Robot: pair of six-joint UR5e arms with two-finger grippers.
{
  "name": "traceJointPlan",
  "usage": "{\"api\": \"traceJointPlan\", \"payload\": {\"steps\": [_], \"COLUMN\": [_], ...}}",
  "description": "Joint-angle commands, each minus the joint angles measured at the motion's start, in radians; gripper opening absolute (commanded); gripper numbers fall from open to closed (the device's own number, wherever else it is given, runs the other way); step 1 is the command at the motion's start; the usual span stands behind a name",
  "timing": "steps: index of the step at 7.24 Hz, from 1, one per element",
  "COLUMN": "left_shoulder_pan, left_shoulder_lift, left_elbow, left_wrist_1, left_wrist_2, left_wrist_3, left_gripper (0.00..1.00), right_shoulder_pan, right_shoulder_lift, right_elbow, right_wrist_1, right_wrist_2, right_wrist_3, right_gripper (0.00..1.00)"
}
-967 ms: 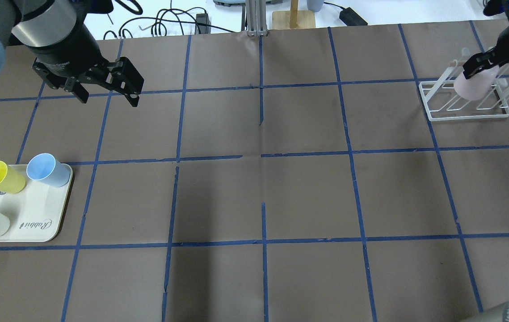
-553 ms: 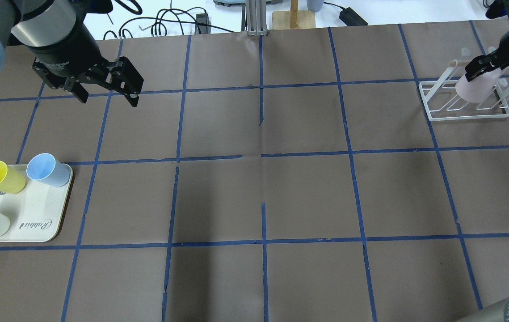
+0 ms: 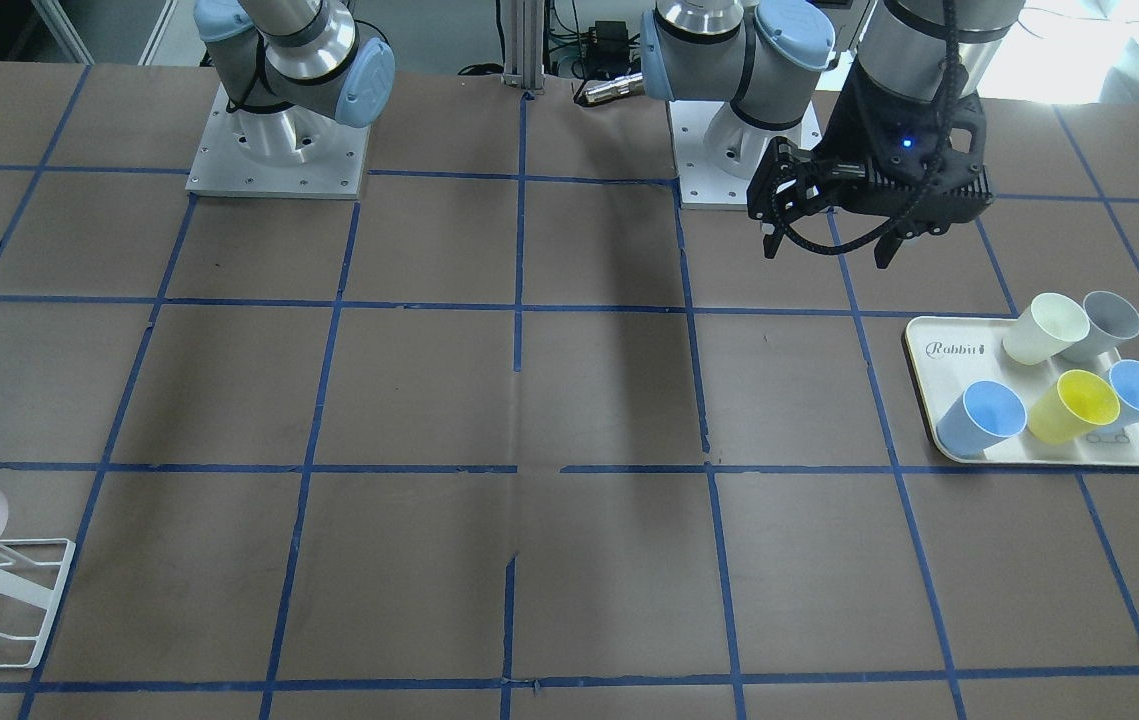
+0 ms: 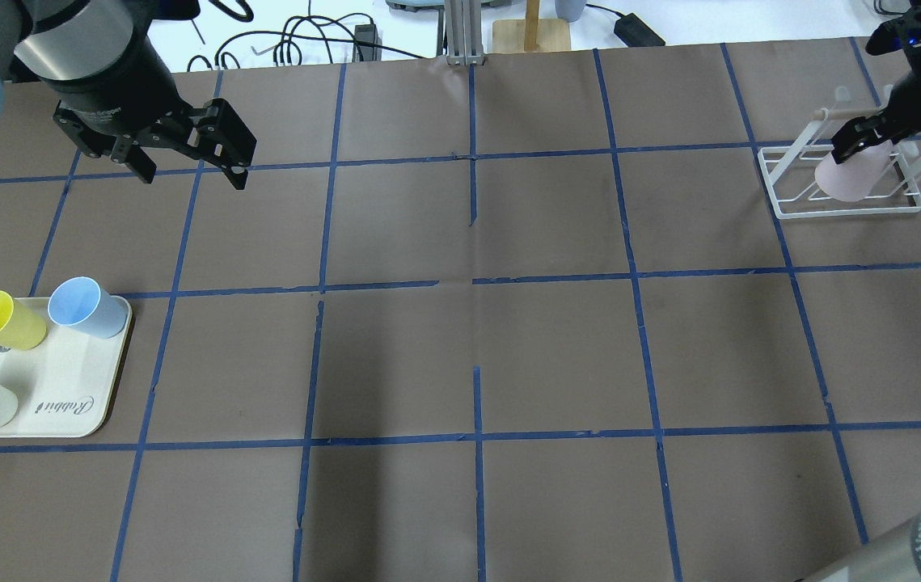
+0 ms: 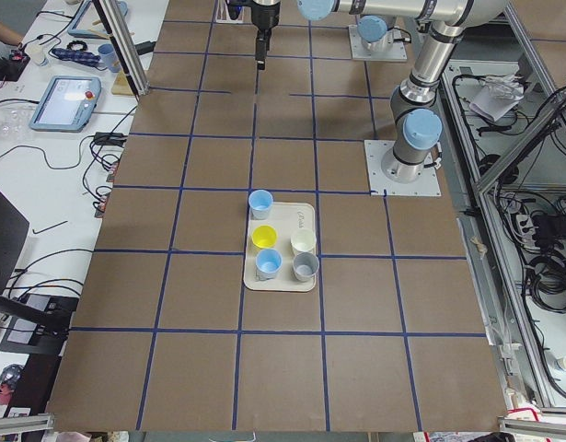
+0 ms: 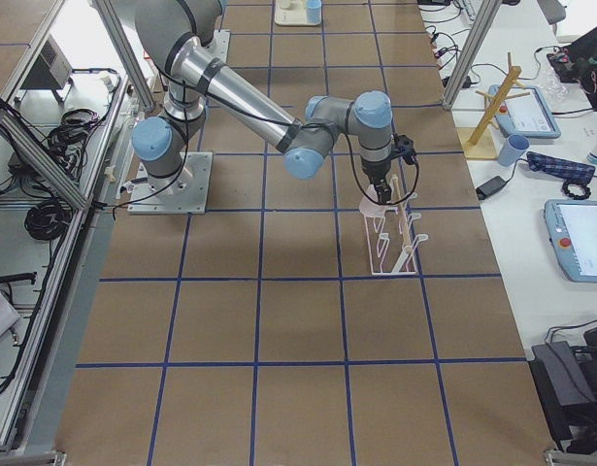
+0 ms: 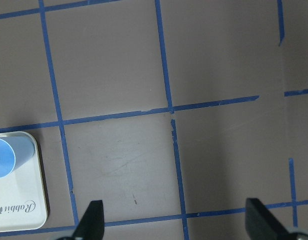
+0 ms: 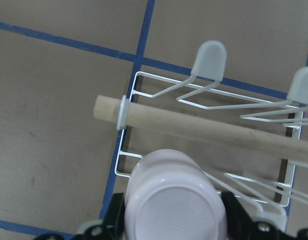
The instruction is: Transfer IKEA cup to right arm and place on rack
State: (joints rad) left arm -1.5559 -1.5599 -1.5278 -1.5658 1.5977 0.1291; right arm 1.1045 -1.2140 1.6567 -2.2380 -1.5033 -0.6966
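From where I stood, the right gripper (image 4: 856, 139) was clamped on the IKEA cup (image 4: 850, 176) by its closed base. The cup was turned mouth-down and tipped, low over the slanted wires of the rack (image 4: 840, 212) at the far right of the table. In the right wrist view the pink base filled the space between the black fingers (image 8: 238, 215), which pressed on either side of it. Just beyond it ran the rack's wooden bar (image 8: 204, 125), and two capped prongs (image 8: 210, 57) stood further on. I couldn't tell whether the cup's rim had already settled over a wire, because the cup hid its own mouth.

The left gripper (image 4: 192, 171) hung with its jaws wide apart and nothing in them, well away over the left side of the table near the tray (image 4: 64, 408) of spare cups. I took the hand-over to be finished, with only the setting-down left.

To do that well, I'd say the arm should slide the cup down along the slant of the wire, not straight down, so the rim doesn't catch and tip the light rack. It should let go only once the rack is carrying the cup, since a thin plastic tumbler released early would likely roll off. The jaws should open only modestly, because the wooden bar sat close to the fingers. The gripper should then back off along the cup's own axis so a finger doesn't drag it off the wire.
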Motion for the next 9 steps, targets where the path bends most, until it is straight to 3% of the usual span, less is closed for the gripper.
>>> {"api": "traceJointPlan", "payload": {"steps": [1,2,3,6,9], "left_shoulder_pan": [0.0,0.025,0.067,0.062,0.06], "left_shoulder_lift": [-0.002,-0.003,0.0,0.001,-0.002], "left_elbow": [0.005,0.008,0.008,0.005,0.005], "left_wrist_1": [-0.002,-0.003,-0.007,-0.007,-0.007], "left_wrist_2": [-0.002,-0.054,-0.077,-0.055,-0.062], "left_wrist_3": [0.0,0.003,0.007,0.001,0.0], "left_gripper": [1.0,1.0,1.0,1.0,1.0], "right_shoulder_pan": [0.0,0.0,0.0,0.001,0.015], "right_shoulder_lift": [0.013,0.013,0.011,-0.044,-0.285], "right_elbow": [0.0,0.0,-0.002,0.0,0.003], "right_wrist_1": [0.0,0.0,0.001,0.035,0.42], "right_wrist_2": [-0.001,-0.001,-0.001,-0.018,-0.012], "right_wrist_3": [0.0,0.003,0.009,0.012,0.144], "right_gripper": [0.49,0.79,1.0,1.0,1.0]}}
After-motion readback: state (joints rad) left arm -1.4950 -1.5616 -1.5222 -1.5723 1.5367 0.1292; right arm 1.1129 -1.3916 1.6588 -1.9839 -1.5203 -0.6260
